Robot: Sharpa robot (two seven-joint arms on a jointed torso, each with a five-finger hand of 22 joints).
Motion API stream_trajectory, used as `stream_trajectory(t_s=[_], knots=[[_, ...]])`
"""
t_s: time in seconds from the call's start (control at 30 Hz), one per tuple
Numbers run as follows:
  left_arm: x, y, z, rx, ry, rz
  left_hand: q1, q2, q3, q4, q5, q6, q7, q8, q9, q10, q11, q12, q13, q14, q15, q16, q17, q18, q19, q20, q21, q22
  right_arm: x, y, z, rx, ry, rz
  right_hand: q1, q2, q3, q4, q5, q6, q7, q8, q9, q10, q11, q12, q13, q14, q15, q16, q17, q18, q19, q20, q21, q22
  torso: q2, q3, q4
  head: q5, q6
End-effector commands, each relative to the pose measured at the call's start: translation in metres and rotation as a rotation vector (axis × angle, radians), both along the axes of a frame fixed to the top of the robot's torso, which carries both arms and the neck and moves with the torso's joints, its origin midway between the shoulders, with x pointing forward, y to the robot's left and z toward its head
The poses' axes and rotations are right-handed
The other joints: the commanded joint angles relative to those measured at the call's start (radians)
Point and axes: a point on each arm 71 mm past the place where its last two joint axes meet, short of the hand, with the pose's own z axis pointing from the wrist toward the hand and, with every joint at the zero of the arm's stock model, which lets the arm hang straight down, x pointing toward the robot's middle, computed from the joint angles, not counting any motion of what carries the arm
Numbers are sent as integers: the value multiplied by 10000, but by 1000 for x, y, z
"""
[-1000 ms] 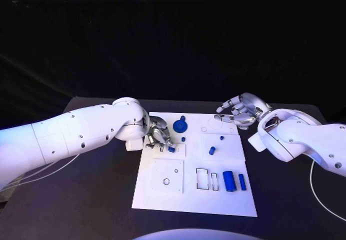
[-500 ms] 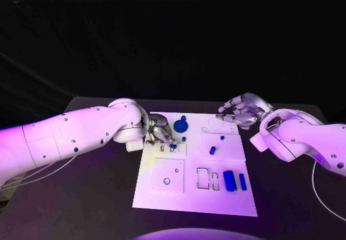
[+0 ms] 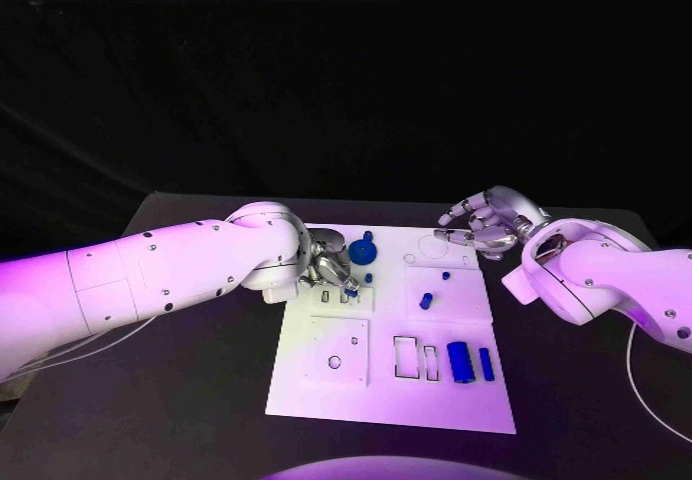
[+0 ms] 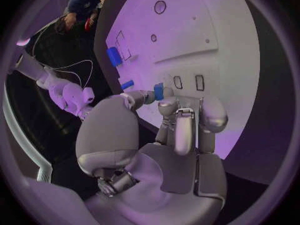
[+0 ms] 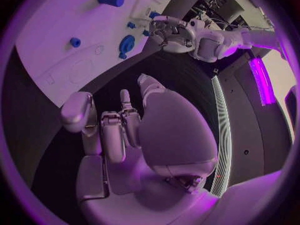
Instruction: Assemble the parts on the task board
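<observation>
Here, the left hand pinches a small blue part over the task board; the right hand hovers released, fingers apart.

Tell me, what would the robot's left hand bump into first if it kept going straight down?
Probably the white board. The left hand pinches a small blue piece just above two little slots there, though depth is hard to judge.

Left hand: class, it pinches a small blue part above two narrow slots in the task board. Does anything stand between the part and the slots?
Nothing visible does. The left hand holds the small blue part just beside the two narrow slots, and the task board around them is bare.
</observation>
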Motion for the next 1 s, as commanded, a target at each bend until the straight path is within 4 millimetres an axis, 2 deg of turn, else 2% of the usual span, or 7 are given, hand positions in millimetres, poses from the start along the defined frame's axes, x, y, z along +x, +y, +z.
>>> stream_trajectory(t_s=[0.03,0.37,0.8,1.0], knots=[[0,-1,0,503,-256,-70,76,4,1888,-1982,201,188,-113,-47,15,100,2,43,26,672,-67,54,1232,-200,89,-33,62,58,0,1,-1,-75,-7,134,-111,0,23,17,-19,-59,-8,36,13,-30,0,-54,958,823,-49,-54,1663,165,-14,-75,-50,-4,15,-9,3,2,-10],[-1,0,-3,925,-147,-84,52,-1,1820,-1985,482,236,-131,-55,41,165,-16,86,103,674,-80,55,1235,-220,146,-46,115,164,0,1,-1,-71,-7,133,-111,0,23,17,-19,-59,-8,36,13,-30,0,-54,958,823,-49,-54,1663,165,-14,-75,-50,-4,20,-21,24,-7,-69],[0,5,-8,1279,-93,-71,48,-3,1807,-1986,533,247,-136,-53,46,179,-19,96,118,674,-82,55,1237,-226,164,-49,131,198,0,2,-1,-70,-3,146,-111,0,23,17,-19,-59,-8,36,13,-30,0,-54,958,823,-49,-54,1663,165,-14,-75,-50,-4,27,-32,10,1,-104],[0,5,-10,1272,-102,21,46,-4,1799,-1987,566,253,-138,-53,50,195,-21,114,145,672,-84,52,1230,-227,169,-51,135,205,-1,2,-1,-68,-3,158,-111,0,23,17,-19,-59,-8,36,13,-30,0,-54,958,823,-49,-54,1663,165,-14,-75,-50,-4,26,-19,10,-15,-126]])
